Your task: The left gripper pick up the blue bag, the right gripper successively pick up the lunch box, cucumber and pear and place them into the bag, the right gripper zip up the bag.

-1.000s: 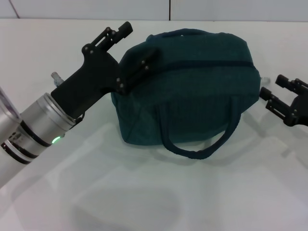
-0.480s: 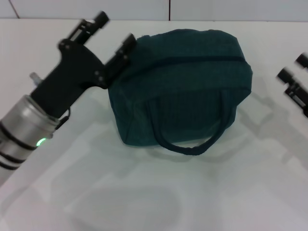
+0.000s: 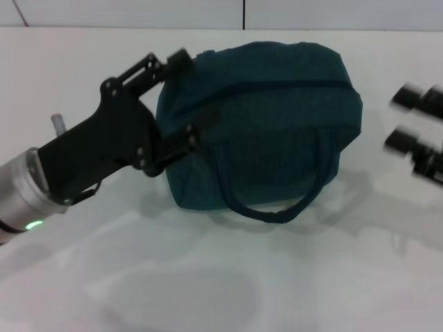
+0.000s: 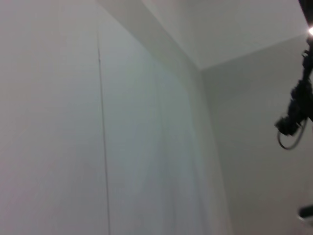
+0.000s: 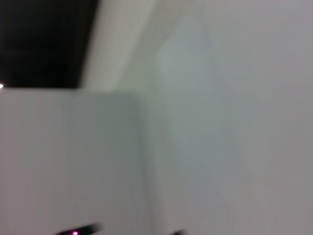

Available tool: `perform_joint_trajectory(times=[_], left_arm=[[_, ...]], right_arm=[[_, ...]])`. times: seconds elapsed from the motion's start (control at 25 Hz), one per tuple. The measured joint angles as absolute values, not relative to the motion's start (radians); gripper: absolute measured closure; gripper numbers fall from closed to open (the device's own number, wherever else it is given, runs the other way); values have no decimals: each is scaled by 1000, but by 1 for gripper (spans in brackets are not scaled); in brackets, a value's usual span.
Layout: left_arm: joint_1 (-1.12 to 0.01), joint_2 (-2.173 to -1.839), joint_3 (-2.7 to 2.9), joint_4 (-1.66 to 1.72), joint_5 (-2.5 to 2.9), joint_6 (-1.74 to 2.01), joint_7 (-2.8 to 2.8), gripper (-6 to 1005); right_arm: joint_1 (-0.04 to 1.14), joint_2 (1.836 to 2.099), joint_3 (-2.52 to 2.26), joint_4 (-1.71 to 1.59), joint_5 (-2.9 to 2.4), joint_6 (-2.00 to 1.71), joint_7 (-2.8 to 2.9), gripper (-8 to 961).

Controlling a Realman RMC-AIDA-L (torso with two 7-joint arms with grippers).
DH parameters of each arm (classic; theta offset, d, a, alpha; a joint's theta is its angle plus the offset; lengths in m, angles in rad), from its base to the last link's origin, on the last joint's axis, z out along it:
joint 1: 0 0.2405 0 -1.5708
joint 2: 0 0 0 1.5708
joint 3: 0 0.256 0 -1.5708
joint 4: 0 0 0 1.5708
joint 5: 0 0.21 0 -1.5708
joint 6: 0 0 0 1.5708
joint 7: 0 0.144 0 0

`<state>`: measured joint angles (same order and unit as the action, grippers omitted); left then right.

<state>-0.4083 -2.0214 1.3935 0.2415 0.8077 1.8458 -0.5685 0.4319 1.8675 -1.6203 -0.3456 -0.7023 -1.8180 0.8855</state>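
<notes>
The blue bag [image 3: 277, 131] rests on the white table [image 3: 208, 277] in the head view, its zip line running along the top and one handle loop hanging down the front. My left gripper [image 3: 190, 91] is open at the bag's left end, one finger by the top corner and the other lower on the side; I cannot tell whether they touch the cloth. Blurred at the right edge, my right gripper [image 3: 400, 117] stands open, a short way off the bag's right end. The lunch box, cucumber and pear are out of view.
Both wrist views show mostly pale walls and ceiling. A dark fixture [image 4: 293, 117] hangs at the edge of the left wrist view. A wall line [image 3: 243, 14] runs behind the table.
My left gripper swung from beside the bag's upper left corner down across its left end. The right gripper drew away to the right, then edged back. The bag settled after the first frame.
</notes>
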Motion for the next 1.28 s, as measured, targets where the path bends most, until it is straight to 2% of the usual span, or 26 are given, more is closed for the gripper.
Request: perform_joint_trajectory(times=[0.04, 0.08, 0.12, 0.24, 0.32, 0.44, 0.72, 1.28], left_arm=[[-408, -2021, 1393, 242, 808, 1846, -568, 298], [-408, -1997, 1394, 247, 834, 1848, -592, 299], [-407, -1989, 1395, 252, 846, 1849, -604, 299], [-407, -1955, 1395, 277, 914, 1848, -659, 301], [-405, -1944, 1394, 286, 957, 1846, -675, 301], [-397, -1944, 1390, 289, 974, 1843, -675, 301], [-398, -1941, 1393, 291, 987, 1811, -669, 301], [-407, -1950, 1392, 313, 1029, 1769, -651, 300]], right_arm=[[457, 1855, -1619, -346, -744, -1827, 906, 396], [478, 1850, -1618, -346, -782, -1837, 916, 396], [491, 1847, -1617, -347, -807, -1843, 920, 397], [518, 1845, -1617, -369, -876, -1846, 922, 397], [531, 1847, -1617, -382, -908, -1837, 922, 397], [540, 1853, -1609, -393, -930, -1817, 915, 398], [532, 1896, -1551, -402, -938, -1748, 900, 397], [511, 1902, -1549, -451, -940, -1685, 900, 397]])
